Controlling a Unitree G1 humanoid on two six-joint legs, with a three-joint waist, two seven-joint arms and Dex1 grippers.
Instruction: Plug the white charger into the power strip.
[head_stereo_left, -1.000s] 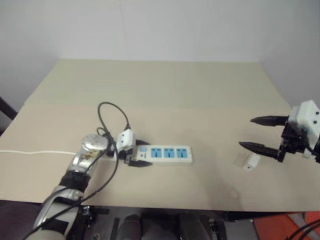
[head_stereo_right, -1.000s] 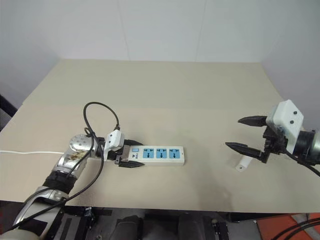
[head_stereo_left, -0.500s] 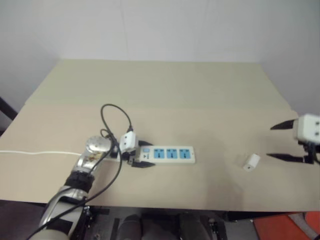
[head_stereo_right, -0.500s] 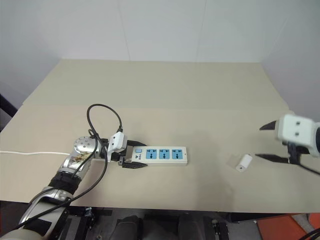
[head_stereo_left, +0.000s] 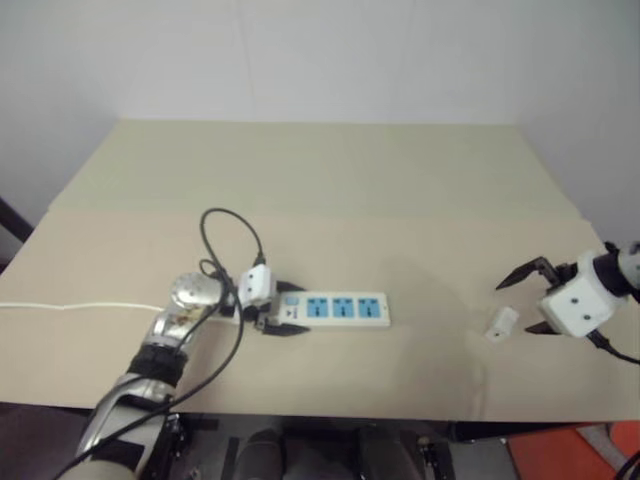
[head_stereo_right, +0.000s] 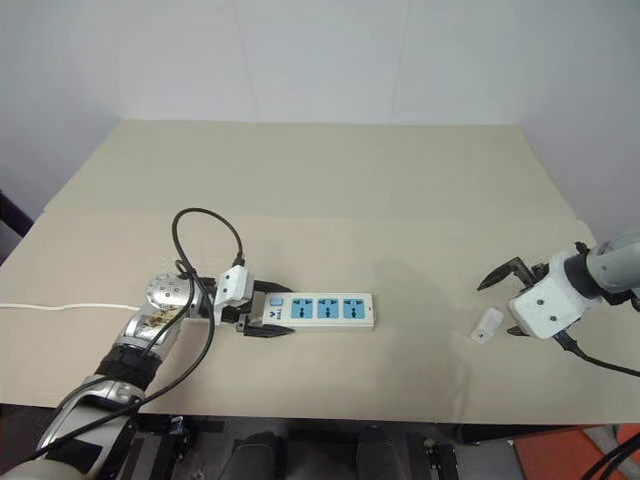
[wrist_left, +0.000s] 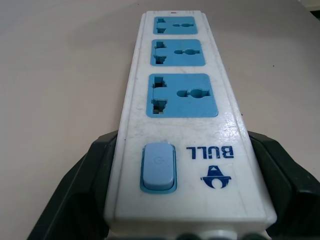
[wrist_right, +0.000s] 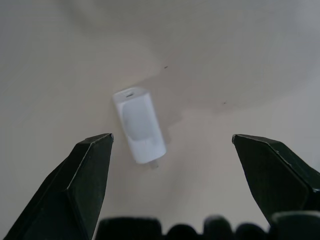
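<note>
The left claw (head_stereo_left: 283, 315) is clamped on the switch end of the long flat white power strip (head_stereo_left: 335, 309), its 2 black fingers (wrist_left: 82, 197) pressed against the strip's 2 long sides. In the left wrist view the pale blue switch sits just ahead of the grip, with 3 blue sockets in a row beyond it. The strip lies flat on the beige desk (head_stereo_left: 330, 190), a little left of the middle, its long axis running left to right. A thin white cord (head_stereo_left: 70, 306) trails from behind the left arm to the desk's left edge, and a black cable (head_stereo_left: 225, 235) loops above the left wrist.

The right claw (head_stereo_right: 505, 300) points steeply down near the desk's right edge with its 2 black fingers (wrist_right: 82, 185) spread wide and nothing between them. The small white boxy charger (head_stereo_right: 487, 325) lies on its side on the desk just beside this claw, on the side toward the strip, untouched. In the right wrist view it lies below the gap between the fingers, nearer 1 of them, with its small port slot showing at the far end. The charger is well apart from the power strip, with bare desk between.
</note>
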